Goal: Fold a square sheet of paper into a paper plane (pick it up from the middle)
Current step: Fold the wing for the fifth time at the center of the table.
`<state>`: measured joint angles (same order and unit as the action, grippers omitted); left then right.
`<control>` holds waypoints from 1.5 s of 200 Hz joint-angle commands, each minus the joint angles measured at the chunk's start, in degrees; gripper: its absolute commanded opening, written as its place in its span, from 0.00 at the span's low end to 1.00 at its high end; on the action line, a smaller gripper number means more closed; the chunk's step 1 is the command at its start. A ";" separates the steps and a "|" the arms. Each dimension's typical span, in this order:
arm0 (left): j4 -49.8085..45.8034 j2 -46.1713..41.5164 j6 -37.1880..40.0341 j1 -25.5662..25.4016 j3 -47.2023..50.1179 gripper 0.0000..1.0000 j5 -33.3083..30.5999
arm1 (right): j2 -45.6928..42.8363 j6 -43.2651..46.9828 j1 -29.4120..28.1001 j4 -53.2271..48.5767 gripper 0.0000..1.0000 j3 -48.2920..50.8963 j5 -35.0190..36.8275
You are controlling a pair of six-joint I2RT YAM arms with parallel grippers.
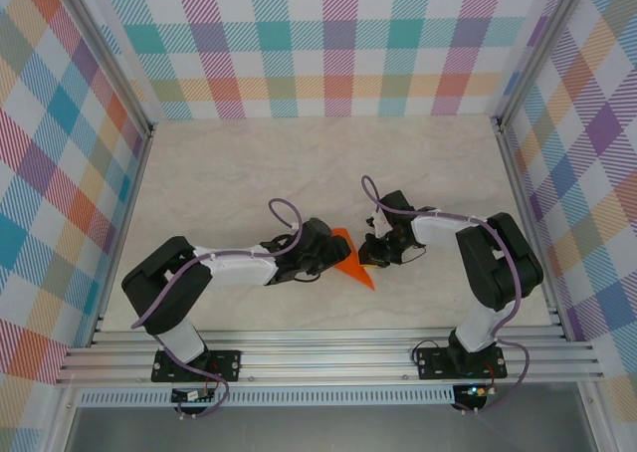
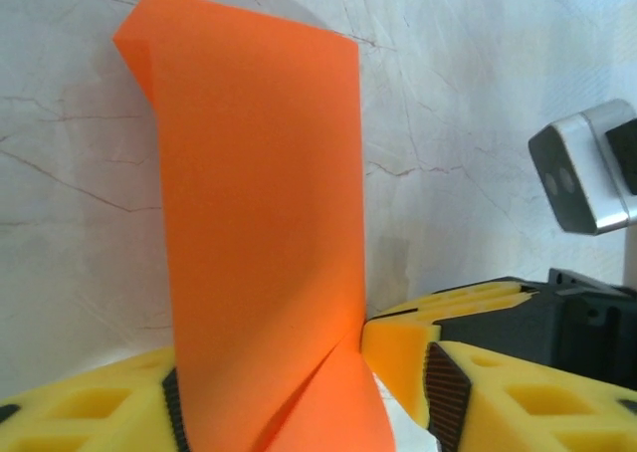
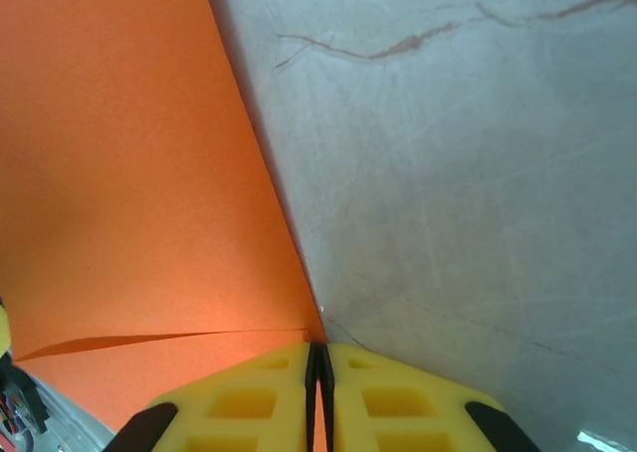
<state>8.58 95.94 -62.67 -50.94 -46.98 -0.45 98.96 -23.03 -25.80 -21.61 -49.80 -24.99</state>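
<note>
The orange paper (image 1: 350,260) is folded into a narrow triangle with a sharp tip toward the near edge, and it is held between both grippers at the table's middle front. My right gripper (image 1: 371,256) is shut on its edge; in the right wrist view the paper (image 3: 139,173) runs into the slit of the closed gripper (image 3: 318,377). In the left wrist view the folded paper (image 2: 259,203) stands upright inside my left gripper (image 2: 309,412), whose jaws are wide apart. It leans by the left pad (image 2: 175,412). The right gripper's yellow fingertips (image 2: 398,357) pinch the paper's right edge there.
The marbled tabletop (image 1: 299,173) stretches behind the grippers, and checked walls (image 1: 328,44) close in three sides. An aluminium rail (image 1: 328,352) carries both arm bases at the near edge. The right arm's silver wrist camera (image 2: 587,173) hangs close to the left gripper.
</note>
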 commanded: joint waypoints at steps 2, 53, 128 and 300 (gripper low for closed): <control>-0.19 1.22 -0.56 -0.49 -1.73 0.47 -0.33 | -0.20 1.92 0.20 -0.39 0.16 0.49 0.69; -5.50 2.64 -1.31 1.27 -5.11 0.12 0.16 | -8.81 3.22 0.22 -0.61 0.22 2.24 3.53; -7.57 3.70 -1.41 2.27 -6.48 0.10 1.83 | -23.99 5.09 -3.02 1.76 0.43 10.22 4.36; -5.94 3.81 -2.52 2.72 -6.88 0.10 4.04 | -17.53 8.69 -18.05 7.97 0.43 11.39 21.25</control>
<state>2.55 99.92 -64.14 -48.80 -52.82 2.59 80.53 -15.90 -43.03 -15.53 -39.05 -6.20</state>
